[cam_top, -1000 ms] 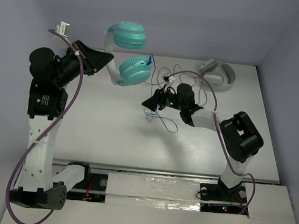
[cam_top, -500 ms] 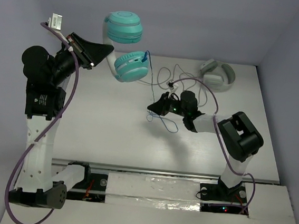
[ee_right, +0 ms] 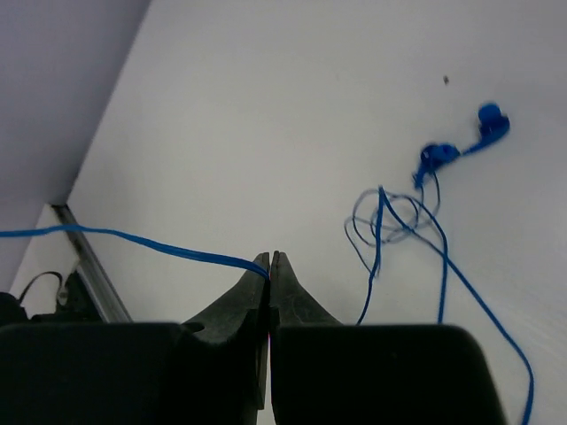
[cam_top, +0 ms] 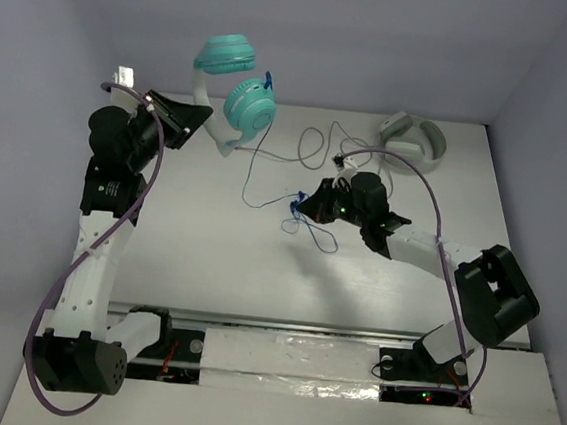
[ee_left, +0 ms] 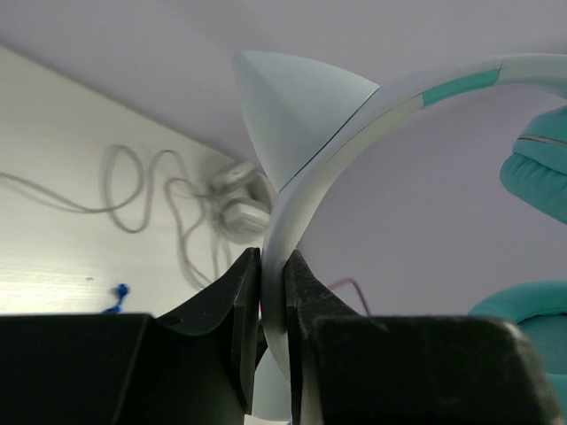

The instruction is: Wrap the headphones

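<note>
Left gripper (ee_left: pixel 273 288), clamped on the white headband (ee_left: pixel 306 181), holds the headphones (cam_top: pixel 237 88) aloft at far left; right gripper (ee_right: pixel 268 263), nearer the table, pinches their blue cable (ee_right: pixel 133 235), seemingly slack between.

Near the far left, the over-ear headphones (cam_top: pixel 249 108) have round teal ear cups and a white headband (ee_left: pixel 390 99) bearing a teal stripe. Their thin cable (ee_right: pixel 133 236) is bright blue. Far right, the second headphones (cam_top: pixel 416 142) are grey-white. The tabletop (cam_top: pixel 209 256) is plain white.
</note>
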`<state>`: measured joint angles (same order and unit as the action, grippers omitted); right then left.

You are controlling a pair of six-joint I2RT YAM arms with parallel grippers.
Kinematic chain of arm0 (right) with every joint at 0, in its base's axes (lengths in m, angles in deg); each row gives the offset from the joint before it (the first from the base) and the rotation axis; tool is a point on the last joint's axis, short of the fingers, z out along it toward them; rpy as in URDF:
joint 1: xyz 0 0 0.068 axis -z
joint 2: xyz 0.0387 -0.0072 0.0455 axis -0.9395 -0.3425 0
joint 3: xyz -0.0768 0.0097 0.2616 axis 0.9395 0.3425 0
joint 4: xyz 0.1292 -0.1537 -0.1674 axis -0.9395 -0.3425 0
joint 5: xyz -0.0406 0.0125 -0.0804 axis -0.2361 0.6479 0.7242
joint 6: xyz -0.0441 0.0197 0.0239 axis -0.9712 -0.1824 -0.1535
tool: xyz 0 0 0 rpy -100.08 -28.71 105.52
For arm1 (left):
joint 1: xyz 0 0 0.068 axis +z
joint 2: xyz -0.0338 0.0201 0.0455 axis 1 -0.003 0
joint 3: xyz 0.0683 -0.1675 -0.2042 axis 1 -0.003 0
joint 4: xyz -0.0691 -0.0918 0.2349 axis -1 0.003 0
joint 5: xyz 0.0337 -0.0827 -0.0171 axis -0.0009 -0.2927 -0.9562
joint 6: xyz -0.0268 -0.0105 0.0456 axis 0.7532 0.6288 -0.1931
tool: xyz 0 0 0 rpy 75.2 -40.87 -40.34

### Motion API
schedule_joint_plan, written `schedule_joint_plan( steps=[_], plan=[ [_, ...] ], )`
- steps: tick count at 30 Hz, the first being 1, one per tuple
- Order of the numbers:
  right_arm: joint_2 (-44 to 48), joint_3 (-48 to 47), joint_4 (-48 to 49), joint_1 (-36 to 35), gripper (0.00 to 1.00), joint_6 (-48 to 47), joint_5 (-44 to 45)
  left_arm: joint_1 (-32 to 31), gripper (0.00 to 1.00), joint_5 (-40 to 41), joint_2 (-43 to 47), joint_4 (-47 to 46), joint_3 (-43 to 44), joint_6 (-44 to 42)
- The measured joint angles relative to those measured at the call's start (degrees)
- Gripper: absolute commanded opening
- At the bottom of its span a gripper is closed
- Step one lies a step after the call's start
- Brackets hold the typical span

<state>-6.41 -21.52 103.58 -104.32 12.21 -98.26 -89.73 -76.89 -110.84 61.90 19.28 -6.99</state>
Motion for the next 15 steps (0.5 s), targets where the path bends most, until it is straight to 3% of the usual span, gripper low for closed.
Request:
schedule_joint_plan(
  steps=[9, 15],
  plan=[
    [3.61, -2.56, -25.81, -8.28, 0.0, -1.84, 14.69, 0.02, 0.0, 19.39, 3.76, 6.84, -4.22, -8.57],
    [8.17, -14.47, -40.74, -17.51, 0.0, -5.18, 25.24, -0.11, 0.0, 24.79, 8.61, 8.04, -9.4, -13.35]
  ],
)
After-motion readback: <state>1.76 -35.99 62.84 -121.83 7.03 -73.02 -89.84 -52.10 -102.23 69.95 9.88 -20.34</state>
